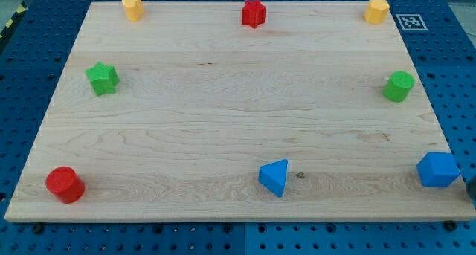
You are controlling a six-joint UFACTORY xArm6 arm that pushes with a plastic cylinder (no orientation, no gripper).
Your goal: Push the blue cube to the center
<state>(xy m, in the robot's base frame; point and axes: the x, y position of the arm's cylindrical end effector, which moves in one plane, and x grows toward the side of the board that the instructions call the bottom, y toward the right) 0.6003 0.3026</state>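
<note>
The blue cube (437, 169) sits at the board's lower right corner, close to the right edge. A dark sliver (470, 186) shows at the view's right edge just right of the cube; it looks like my tip, but most of the rod is out of the frame. The wooden board (238, 114) fills most of the view.
A blue triangular block (274, 177) lies at the bottom middle and a red cylinder (65, 184) at the bottom left. A green star (103, 78), a yellow block (132, 7), a red star (253, 13), another yellow block (377, 10) and a green cylinder (399, 86) ring the board's edges.
</note>
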